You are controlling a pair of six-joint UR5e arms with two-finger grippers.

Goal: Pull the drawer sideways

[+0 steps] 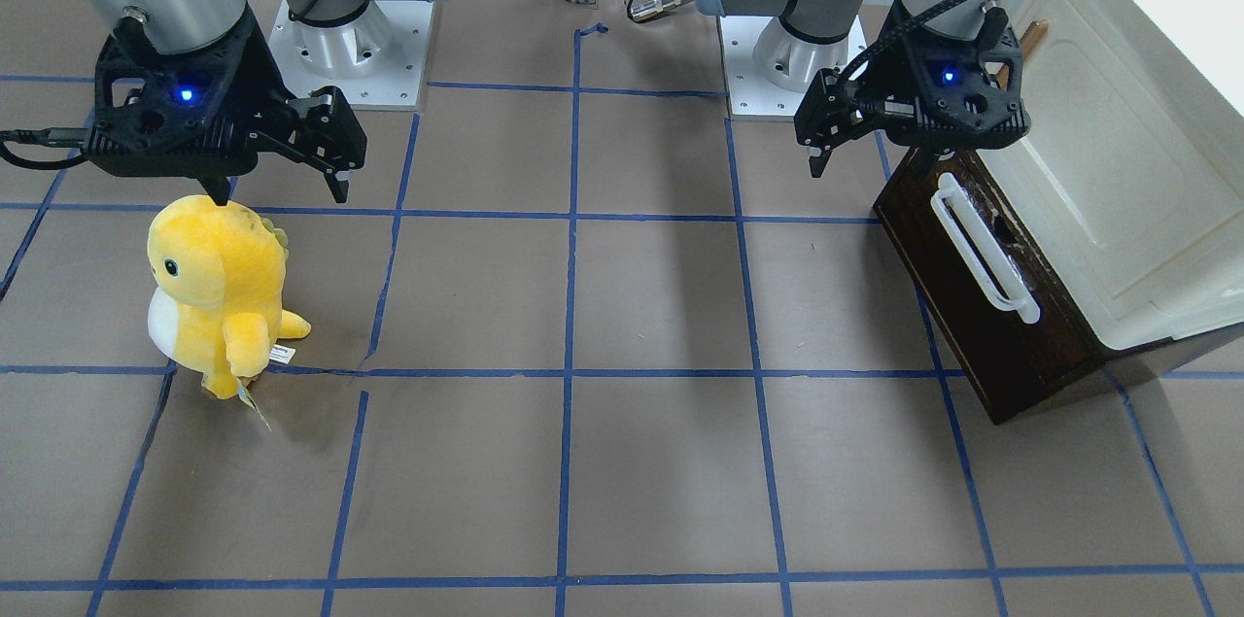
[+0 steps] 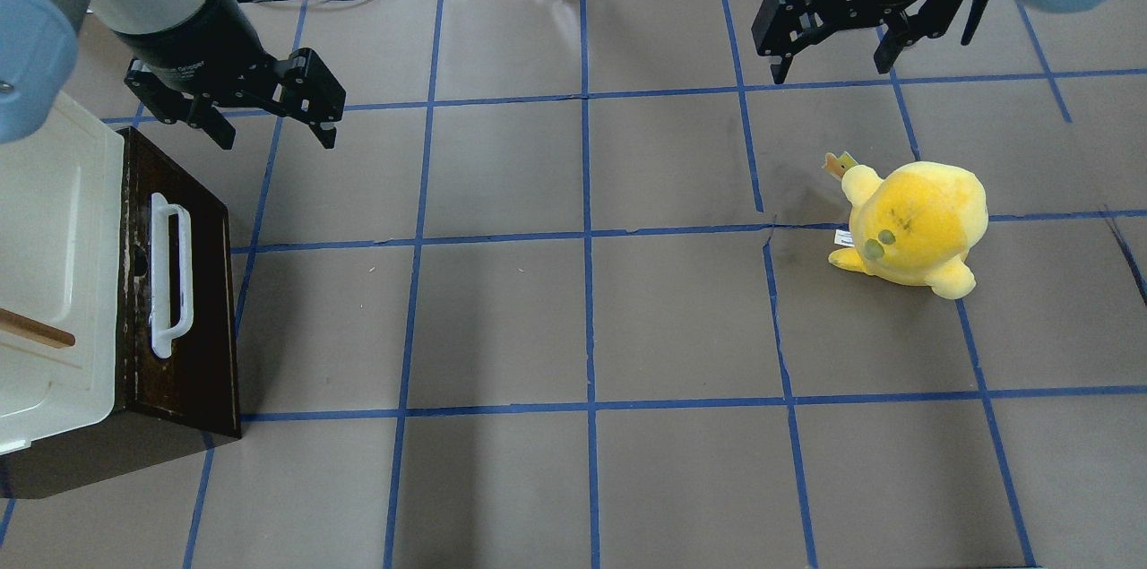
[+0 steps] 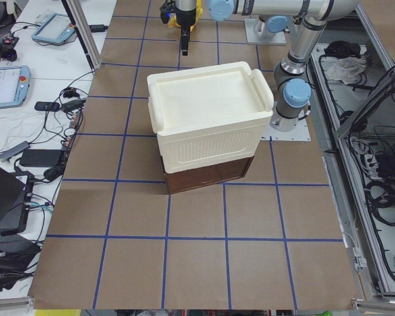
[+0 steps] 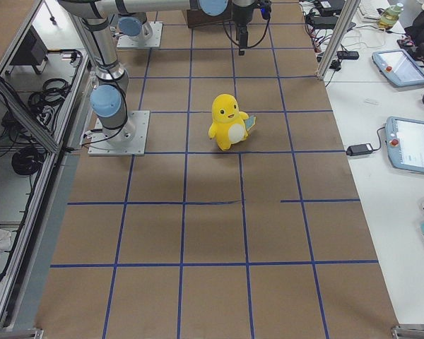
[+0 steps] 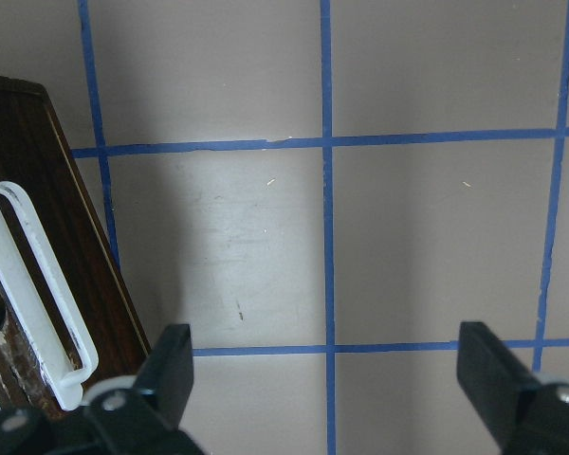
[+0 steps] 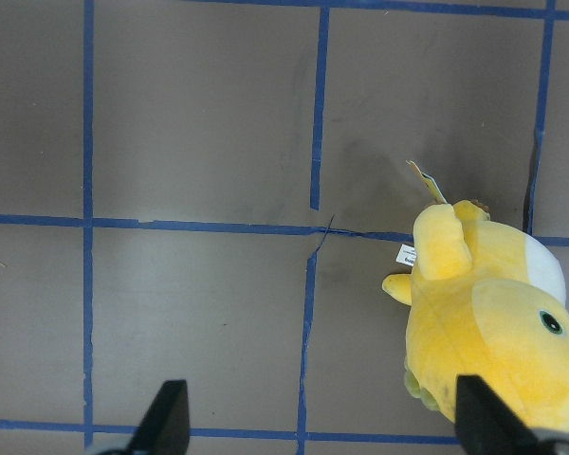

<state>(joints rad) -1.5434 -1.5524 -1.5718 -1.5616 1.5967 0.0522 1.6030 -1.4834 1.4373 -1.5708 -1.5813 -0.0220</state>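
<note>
The drawer (image 2: 193, 300) is dark brown with a long white bar handle (image 2: 168, 273). It sits low in the cream-white cabinet (image 2: 54, 264) at the table's left end and faces the table's middle. It also shows in the front view (image 1: 972, 306), the left wrist view (image 5: 38, 237) and the right side view. My left gripper (image 2: 276, 139) hangs open and empty above the table, just beyond the drawer's far end and clear of the handle. My right gripper (image 2: 833, 72) is open and empty at the far right.
A yellow plush toy (image 2: 914, 228) stands on the right half of the table, just in front of my right gripper. Nothing lies on the cabinet's top. The brown table mat (image 2: 582, 327) carries a grid of blue tape.
</note>
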